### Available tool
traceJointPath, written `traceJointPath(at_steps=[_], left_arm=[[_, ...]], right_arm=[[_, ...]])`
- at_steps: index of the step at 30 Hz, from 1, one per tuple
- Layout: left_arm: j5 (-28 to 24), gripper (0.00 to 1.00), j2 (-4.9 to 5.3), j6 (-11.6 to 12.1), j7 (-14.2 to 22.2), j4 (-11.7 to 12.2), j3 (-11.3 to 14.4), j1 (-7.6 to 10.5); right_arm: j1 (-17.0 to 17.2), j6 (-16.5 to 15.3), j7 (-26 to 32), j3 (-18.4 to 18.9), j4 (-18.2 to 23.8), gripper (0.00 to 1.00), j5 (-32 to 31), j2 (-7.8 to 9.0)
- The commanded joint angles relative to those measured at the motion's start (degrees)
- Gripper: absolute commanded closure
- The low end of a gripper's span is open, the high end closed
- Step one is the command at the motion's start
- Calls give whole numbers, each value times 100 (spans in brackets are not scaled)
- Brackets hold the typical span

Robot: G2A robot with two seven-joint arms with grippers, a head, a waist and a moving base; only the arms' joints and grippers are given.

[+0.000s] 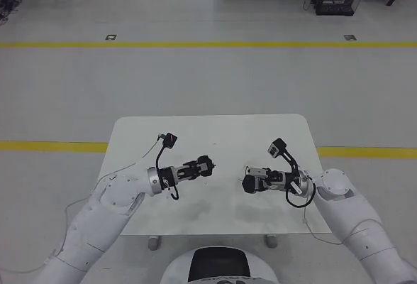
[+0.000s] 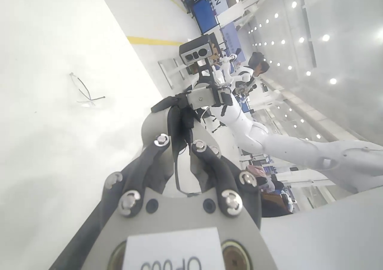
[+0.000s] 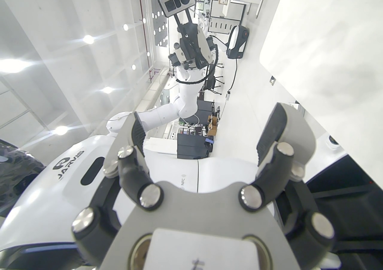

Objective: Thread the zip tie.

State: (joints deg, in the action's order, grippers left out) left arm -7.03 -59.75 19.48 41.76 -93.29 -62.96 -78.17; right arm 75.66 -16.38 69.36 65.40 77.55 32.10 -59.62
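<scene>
The thin zip tie (image 2: 83, 94) lies on the white table (image 2: 45, 29), the left gripper (image 2: 176, 109) is pinched together, the right gripper (image 3: 206, 117) is wide apart, so go down slowly and grab one end.

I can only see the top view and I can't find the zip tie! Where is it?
Observer: The left wrist view shows the zip tie lying on the table, apart from both grippers.
Operator: Is the right gripper open?
Observer: Yes. The right gripper has its fingers wide apart with nothing between them.
Operator: And the left one?
Observer: The left gripper has its fingers closed together.
</scene>
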Motion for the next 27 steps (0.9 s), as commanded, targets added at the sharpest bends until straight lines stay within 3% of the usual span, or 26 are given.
traceJointPath(at_steps=[1, 12, 14, 21, 25, 27], left_arm=[[2, 100, -1, 0, -1, 3, 3, 3], [2, 100, -1, 0, -1, 3, 3, 3], [2, 100, -1, 0, -1, 3, 3, 3], [2, 100, -1, 0, -1, 3, 3, 3], [2, 100, -1, 0, -1, 3, 3, 3], [2, 100, -1, 0, -1, 3, 3, 3]], right_arm=[[0, 0, 0, 0, 0, 0, 0, 0], [4, 9, -42, 2, 2, 0, -24, 0], [-30, 207, -371, 41, 108, 0, -477, 25], [-208, 1772, -996, 320, 966, 0, -2100, 179], [-593, 2871, -932, 90, 1098, 0, -2954, 197], [-859, 3242, -865, -132, 964, 0, -3259, 169]])
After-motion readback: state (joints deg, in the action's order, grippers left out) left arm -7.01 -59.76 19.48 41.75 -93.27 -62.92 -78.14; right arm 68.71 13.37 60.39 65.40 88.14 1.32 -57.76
